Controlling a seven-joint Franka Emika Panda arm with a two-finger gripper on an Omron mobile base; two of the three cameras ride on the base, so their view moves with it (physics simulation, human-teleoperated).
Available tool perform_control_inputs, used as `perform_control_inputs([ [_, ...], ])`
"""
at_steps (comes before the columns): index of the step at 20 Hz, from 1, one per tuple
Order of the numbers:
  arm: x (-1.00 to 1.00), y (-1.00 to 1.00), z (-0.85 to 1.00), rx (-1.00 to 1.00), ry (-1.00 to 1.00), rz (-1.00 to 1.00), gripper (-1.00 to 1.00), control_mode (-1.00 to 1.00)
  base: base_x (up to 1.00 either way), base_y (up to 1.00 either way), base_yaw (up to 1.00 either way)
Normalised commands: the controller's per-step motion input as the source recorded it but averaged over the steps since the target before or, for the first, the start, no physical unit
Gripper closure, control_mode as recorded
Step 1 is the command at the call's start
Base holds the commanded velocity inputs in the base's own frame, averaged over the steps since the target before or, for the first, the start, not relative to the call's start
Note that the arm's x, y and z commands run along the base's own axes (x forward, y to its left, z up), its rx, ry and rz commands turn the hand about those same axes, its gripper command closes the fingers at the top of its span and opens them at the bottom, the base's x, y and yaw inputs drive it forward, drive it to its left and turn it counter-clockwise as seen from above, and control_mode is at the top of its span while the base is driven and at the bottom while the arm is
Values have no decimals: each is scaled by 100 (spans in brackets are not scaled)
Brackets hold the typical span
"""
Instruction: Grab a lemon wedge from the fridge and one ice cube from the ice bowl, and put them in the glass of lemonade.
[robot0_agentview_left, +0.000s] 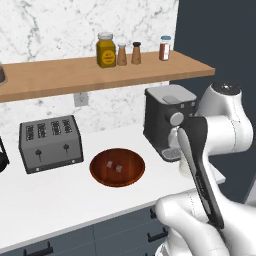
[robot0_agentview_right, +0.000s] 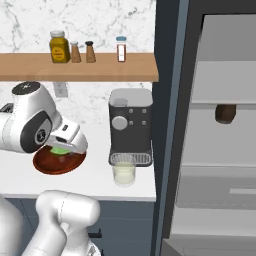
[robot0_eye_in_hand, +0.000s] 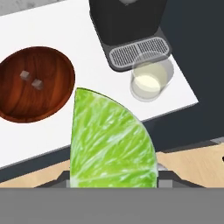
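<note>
Lemon wedge (robot0_eye_in_hand: 111, 140) clamped in closed gripper (robot0_eye_in_hand: 114, 177); carry right over glass of lemonade (robot0_eye_in_hand: 148, 80), beside coffee machine (robot0_eye_in_hand: 127, 26), centre above rim, then release.

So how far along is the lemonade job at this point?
The lemon wedge is out of the open fridge and in the gripper, above the counter. It is not yet in the glass of lemonade. Two ice cubes lie untouched in the bowl; one must follow.

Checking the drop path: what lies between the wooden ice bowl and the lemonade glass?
Bare white counter between reddish-brown wooden bowl and clear tumbler, per the hand view.
</note>
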Motion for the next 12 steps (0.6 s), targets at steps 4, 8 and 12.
perform_control_inputs([
  [4,31,-31,0,1,10,0,100,-100,0,0,0],
  [8,38,-51,-19,3,18,0,100,-100,0,0,0],
  [12,93,-63,-64,0,4,0,100,-100,0,0,0],
])
